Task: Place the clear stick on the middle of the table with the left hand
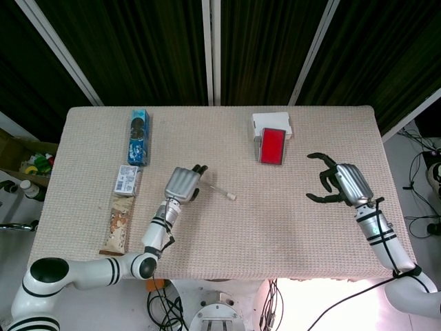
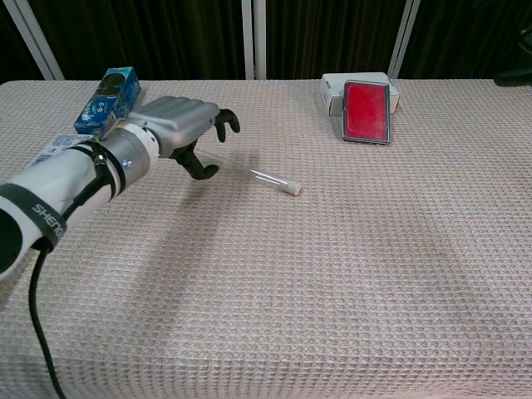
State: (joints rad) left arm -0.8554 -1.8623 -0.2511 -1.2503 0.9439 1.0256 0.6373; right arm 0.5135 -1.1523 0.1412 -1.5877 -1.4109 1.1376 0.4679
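The clear stick [image 1: 222,192] [image 2: 277,180] lies flat on the woven tablecloth near the table's middle, its capped end pointing right. My left hand [image 1: 183,183] [image 2: 179,125] hovers just left of it with fingers spread, holding nothing and apart from the stick. My right hand [image 1: 342,183] hangs over the right side of the table, fingers loosely curled and apart, with nothing in it; the chest view shows only a dark trace of it at the right edge.
A red case [image 1: 272,145] [image 2: 366,111] leans on a white box [image 1: 271,123] at the back. A blue snack box [image 1: 138,137] [image 2: 105,96], a small packet [image 1: 127,180] and a long snack bar [image 1: 116,222] line the left side.
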